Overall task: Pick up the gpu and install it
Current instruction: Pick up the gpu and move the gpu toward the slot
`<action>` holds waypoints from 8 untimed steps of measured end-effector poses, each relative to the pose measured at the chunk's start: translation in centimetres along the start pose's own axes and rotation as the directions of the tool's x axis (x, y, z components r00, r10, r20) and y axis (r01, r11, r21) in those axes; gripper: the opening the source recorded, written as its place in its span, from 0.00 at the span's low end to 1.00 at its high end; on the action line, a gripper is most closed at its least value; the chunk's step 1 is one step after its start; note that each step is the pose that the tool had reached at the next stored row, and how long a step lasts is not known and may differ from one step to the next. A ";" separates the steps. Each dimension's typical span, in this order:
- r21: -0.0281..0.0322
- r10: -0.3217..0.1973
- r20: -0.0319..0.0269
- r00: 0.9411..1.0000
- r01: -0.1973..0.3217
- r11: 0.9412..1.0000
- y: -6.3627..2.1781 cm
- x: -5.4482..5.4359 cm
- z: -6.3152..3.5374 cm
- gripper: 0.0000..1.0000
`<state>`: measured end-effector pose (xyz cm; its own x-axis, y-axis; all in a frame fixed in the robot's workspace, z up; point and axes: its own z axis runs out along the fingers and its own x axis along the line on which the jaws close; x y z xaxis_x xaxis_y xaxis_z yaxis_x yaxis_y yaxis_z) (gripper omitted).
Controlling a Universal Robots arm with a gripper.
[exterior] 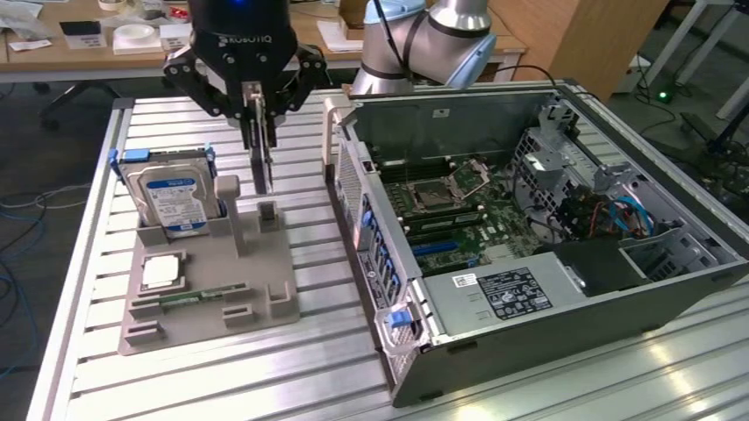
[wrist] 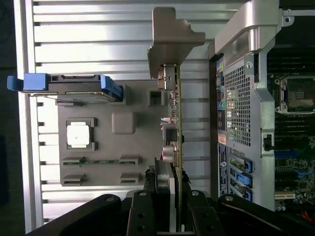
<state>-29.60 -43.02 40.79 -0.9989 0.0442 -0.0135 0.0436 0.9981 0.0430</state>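
The arm point(exterior: 424, 35) reaches over from behind the open computer case point(exterior: 527, 219) and points its jaws straight down over the grey holder point(exterior: 205, 307) on the tabletop point(exterior: 82, 263). The jaws are closed on the gpu point(exterior: 263, 167). It hangs upright in the air, between the hard drive point(exterior: 174, 197) and the case. White letters above the jaws read ROBOTIQ.
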 end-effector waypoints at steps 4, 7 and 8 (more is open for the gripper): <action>0.000 0.000 0.000 1.000 0.000 1.000 0.07 -1.6 0.04 0.28; 0.000 0.000 0.000 1.000 0.000 1.000 0.13 -2.9 0.06 0.28; 0.000 0.000 0.000 1.000 0.000 1.000 0.15 -3.4 0.07 0.28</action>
<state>-26.22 -43.02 40.77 -0.9989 0.0446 -0.0137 0.0440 0.9981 0.0432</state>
